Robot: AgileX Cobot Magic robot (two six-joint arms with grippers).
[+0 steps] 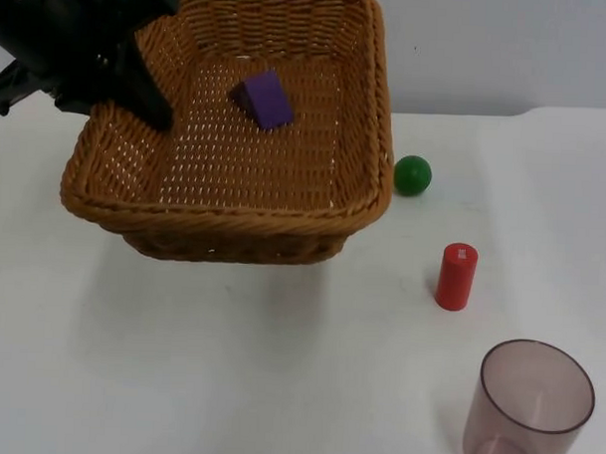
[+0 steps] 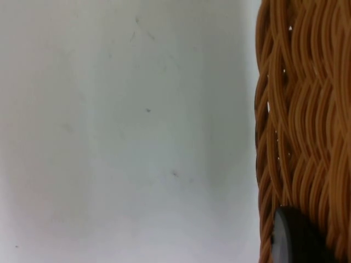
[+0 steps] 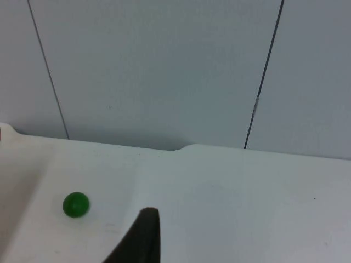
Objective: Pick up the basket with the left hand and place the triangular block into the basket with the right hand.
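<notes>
The small purple triangular block [image 1: 265,98] lies inside the woven brown wicker basket [image 1: 224,209], on its bottom, toward the far wall of the basket and a little to the middle. It touches only the wicker floor and no gripper is on it.

The basket itself is lifted from the white table top [image 1: 229,364] and it hangs a bit tilted. My left gripper [image 1: 139,87] is clenched on the basket's left rim, with one finger inside the basket wall. In my left wrist view I see the wicker weave [image 2: 304,126] very close, with my black fingertip [image 2: 293,238] pressed against it, and the white table beside it.

My right gripper [image 3: 143,238] is away from the basket, high over the table near the grey partition wall [image 3: 164,71]; I cannot tell if its fingers are apart or together.

Just beside the basket's right wall lies a small green ball [image 1: 412,175]. Farther from the basket, toward the near right, a red cylinder [image 1: 457,276] stands upright. Still farther the same way stands a transparent brownish plastic cup [image 1: 529,409], well apart from the basket.
</notes>
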